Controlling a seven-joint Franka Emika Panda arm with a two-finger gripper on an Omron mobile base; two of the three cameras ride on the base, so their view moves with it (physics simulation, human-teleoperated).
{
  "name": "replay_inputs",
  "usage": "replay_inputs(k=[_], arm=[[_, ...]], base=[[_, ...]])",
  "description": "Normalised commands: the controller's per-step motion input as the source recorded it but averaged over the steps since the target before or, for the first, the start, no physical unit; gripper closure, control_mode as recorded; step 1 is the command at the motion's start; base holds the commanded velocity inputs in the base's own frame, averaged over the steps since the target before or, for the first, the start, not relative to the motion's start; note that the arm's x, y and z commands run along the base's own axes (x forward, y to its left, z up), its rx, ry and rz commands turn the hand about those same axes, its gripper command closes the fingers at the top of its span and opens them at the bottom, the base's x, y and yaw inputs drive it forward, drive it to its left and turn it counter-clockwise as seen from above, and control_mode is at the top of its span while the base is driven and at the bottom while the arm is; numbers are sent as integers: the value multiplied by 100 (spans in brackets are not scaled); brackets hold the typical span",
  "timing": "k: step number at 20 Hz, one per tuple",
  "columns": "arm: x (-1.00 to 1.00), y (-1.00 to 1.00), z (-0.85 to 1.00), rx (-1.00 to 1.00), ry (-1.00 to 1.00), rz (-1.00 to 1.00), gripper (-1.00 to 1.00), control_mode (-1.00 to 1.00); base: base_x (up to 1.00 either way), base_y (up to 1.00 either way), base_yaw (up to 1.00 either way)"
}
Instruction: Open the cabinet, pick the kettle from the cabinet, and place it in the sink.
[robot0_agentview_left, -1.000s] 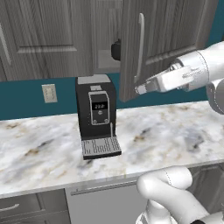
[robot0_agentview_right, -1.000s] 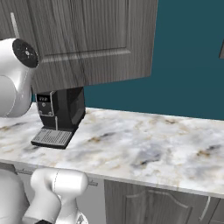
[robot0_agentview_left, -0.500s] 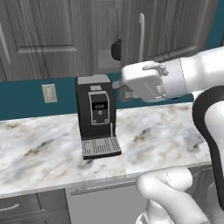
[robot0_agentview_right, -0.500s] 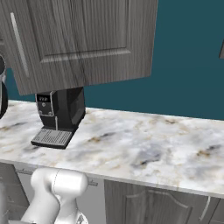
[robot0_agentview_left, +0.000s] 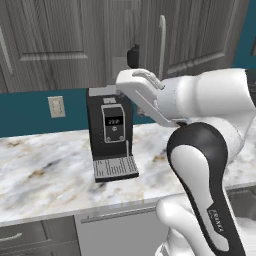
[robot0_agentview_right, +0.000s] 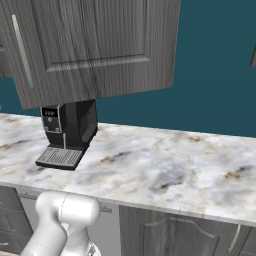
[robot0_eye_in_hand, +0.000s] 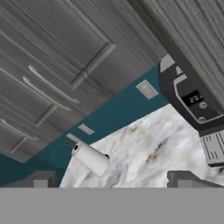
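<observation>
Dk grey wood-grain cabinet (robot0_agentview_right: 95, 45), black coffee machine (robot0_agentview_left: 111, 131), white-tan marble counter (robot0_agentview_right: 165, 165)

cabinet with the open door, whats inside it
Through the gap in the cabinet, part of the black kettle shows above the coffee machine. The door and arm cover the rest of the interior.

The cabinet (robot0_agentview_left: 60, 40) is dark grey wood with a plain matt grain, its bar handle (robot0_agentview_left: 162, 40) smooth brushed metal. The table (robot0_agentview_right: 165, 160) is polished white-and-tan marble. The coffee machine (robot0_agentview_left: 111, 132) looks like matt black plastic; the paper towel roll (robot0_eye_in_hand: 91, 158) is soft white.
</observation>
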Motion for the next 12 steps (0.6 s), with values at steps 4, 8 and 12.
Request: replay_inputs(k=[4, 8, 12], arm=[[37, 13, 0, 12, 0, -41, -100, -100], [38, 10, 6, 12, 0, -25, -100, -100], [26, 14, 8, 18, 4, -31, -100, -100]], base=[[0, 0, 0], [0, 0, 0], [0, 0, 0]])
